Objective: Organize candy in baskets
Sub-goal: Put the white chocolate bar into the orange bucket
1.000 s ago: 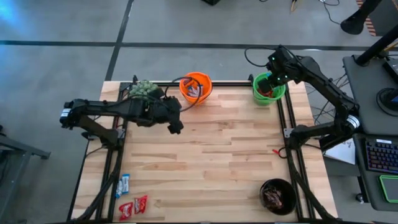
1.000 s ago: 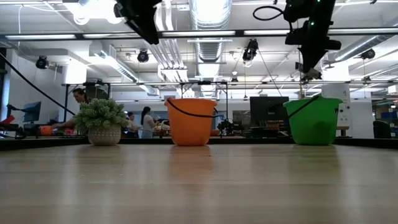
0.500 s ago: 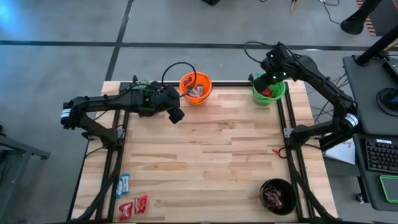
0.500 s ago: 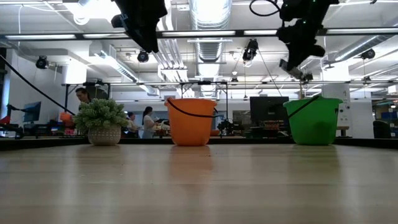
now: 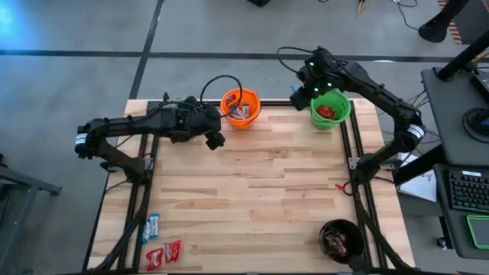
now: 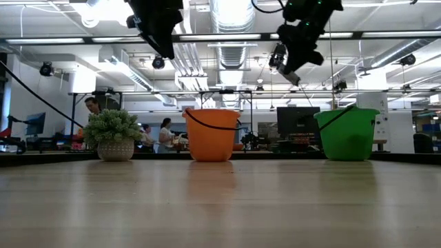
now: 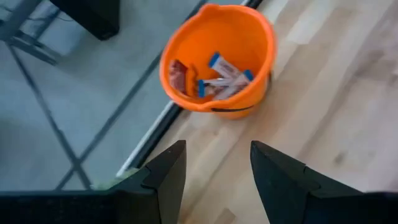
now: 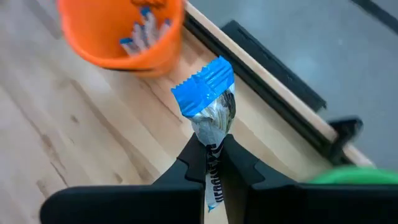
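Tabletop (image 5: 260,191): light wooden planks, dark frame rails along the sides. Orange basket (image 5: 241,108): placed at the far edge, left of centre; blue-and-white and red candy seen inside in the left wrist view (image 7: 214,78). Green basket (image 5: 330,108): placed at the far edge toward the right side, well apart from the orange one; red candy visible inside. Black basket (image 5: 341,241): set at the near right corner; dark brown candy held within. Loose candy: two blue-and-white bars (image 5: 152,227) and two red bars (image 5: 163,254) left lying on the tabletop at the near left corner, close together. Left claw (image 5: 215,140): held above the tabletop just near of the orange basket, pointed toward it; fingers (image 7: 165,180) kept apart, nothing between them. Right claw (image 5: 299,90): raised above the far edge, between the orange and green baskets and nearer the green one; fingers clamped together on a blue-and-white candy bar (image 8: 210,106), the crimped blue wrapper end projecting past the fingertips. Potted plant (image 6: 112,134): fuzzy grey-green, in a pale pot, seen in the low view left of the orange basket; hidden under the left arm from above. Background: a workshop room with persons (image 6: 165,132) at benches behind the tabletop.
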Motion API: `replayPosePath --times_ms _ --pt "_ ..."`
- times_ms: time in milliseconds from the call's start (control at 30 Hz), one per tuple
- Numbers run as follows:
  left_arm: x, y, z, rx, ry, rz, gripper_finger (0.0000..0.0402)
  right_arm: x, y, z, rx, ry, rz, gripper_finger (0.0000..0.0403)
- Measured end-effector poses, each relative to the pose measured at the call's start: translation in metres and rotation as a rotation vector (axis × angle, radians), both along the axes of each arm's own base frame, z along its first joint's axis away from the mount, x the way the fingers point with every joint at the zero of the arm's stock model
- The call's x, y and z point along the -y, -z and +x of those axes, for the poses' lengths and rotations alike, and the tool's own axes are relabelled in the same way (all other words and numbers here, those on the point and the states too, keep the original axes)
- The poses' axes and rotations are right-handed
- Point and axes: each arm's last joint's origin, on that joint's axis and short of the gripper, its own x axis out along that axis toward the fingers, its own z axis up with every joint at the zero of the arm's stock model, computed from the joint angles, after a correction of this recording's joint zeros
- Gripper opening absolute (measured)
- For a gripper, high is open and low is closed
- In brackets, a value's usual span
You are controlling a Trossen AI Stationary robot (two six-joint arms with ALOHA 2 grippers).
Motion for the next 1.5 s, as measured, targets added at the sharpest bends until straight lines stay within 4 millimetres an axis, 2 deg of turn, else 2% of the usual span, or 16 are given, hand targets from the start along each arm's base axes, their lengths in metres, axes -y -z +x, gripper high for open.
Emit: replayPosePath --times_ms 133,300,533,667,800,967,1100,1200,1300,1500 --pt "-0.013 -0.002 -0.002 -0.025 -0.024 0.059 0.0162 -0.001 -0.016 0.021 0.042 -0.062 -0.052 0.0013" --pt "-0.048 -0.008 -0.008 0.003 -0.086 0.089 0.0162 -0.003 -0.034 0.044 0.085 -0.139 -0.113 0.0013" --pt "-0.091 -0.024 -0.011 0.250 -0.012 0.024 0.0147 0.007 -0.040 0.064 0.095 -0.190 -0.140 0.0013" --pt "-0.114 -0.035 -0.012 0.502 0.142 -0.095 0.0130 0.011 -0.044 0.076 0.193 -0.297 -0.085 0.0013" --pt "-0.134 -0.043 -0.014 0.699 0.216 -0.175 0.0119 0.014 -0.051 0.084 0.253 -0.357 -0.087 0.0013" --pt "-0.151 -0.045 -0.019 0.808 0.209 -0.226 0.0118 0.018 -0.057 0.090 0.333 -0.414 -0.088 0.0013" --pt "-0.167 -0.033 -0.018 0.833 0.131 -0.308 0.0126 0.019 -0.062 0.096 0.426 -0.487 -0.058 0.0013" --pt "-0.177 -0.023 -0.015 0.820 0.096 -0.329 0.0130 0.023 -0.059 0.102 0.436 -0.477 -0.036 0.0013" --pt "-0.181 -0.016 -0.012 0.807 0.085 -0.345 0.0130 0.027 -0.054 0.106 0.430 -0.464 -0.017 0.0013" --pt "-0.180 -0.017 -0.010 0.821 0.108 -0.349 0.0130 0.028 -0.053 0.107 0.416 -0.443 -0.031 0.0013"
